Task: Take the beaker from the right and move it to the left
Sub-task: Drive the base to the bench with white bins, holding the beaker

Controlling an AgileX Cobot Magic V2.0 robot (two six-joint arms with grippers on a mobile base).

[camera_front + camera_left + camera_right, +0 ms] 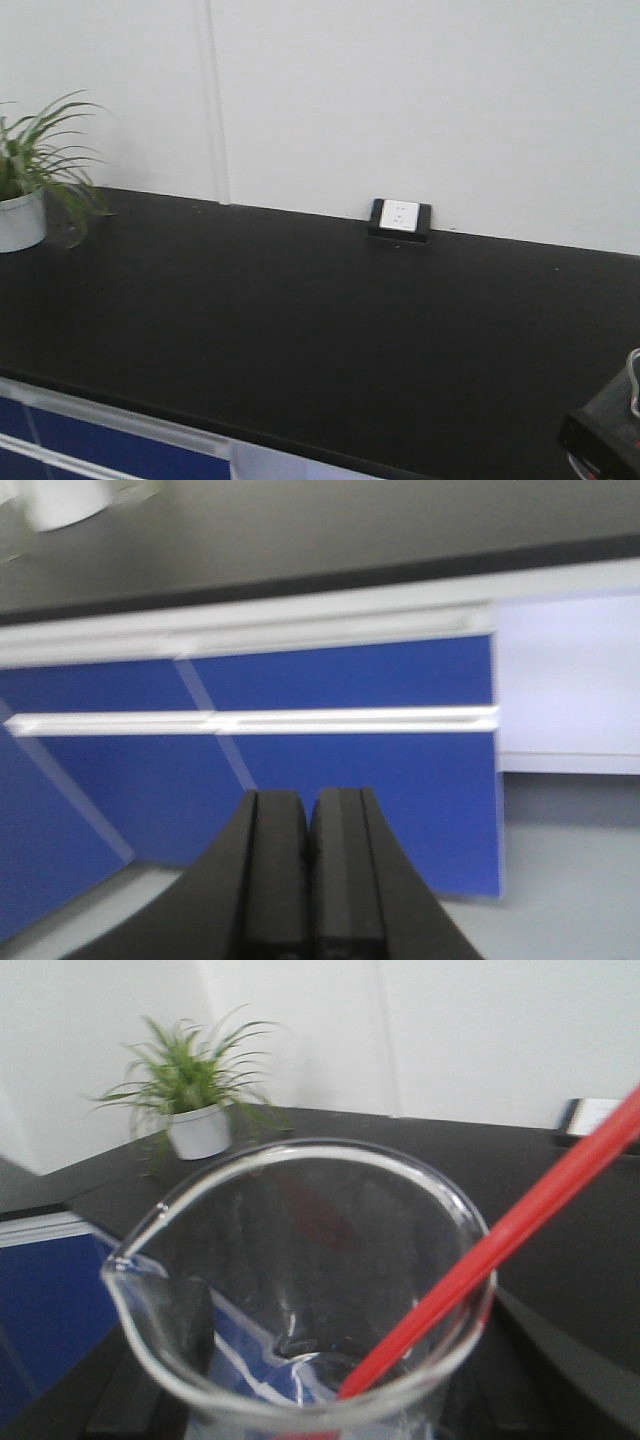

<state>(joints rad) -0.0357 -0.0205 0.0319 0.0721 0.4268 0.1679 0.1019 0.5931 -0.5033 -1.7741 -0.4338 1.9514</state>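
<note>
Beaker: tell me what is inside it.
A red rod leans inside the beaker, resting on the right of its rim. No liquid shows, but the picture's edge cuts off the bottom, so that stays uncertain.

This looks like a laboratory: a long black surface point(300, 320) runs along a plain white wall point(400, 90) above blue cabinet fronts point(330, 680); a clear glass beaker point(300, 1290) with a pouring lip holds a thin red rod point(500, 1235); a small white-faced box point(400, 217) sits at the wall; a potted plant point(35, 170) stands at one end.

White wall point(400, 90) behind black countertop point(300, 320), potted plant point(30, 190) at far left. Blue cabinet fronts point(330, 680) below w/ white trim; grey floor point(580, 880).
</note>
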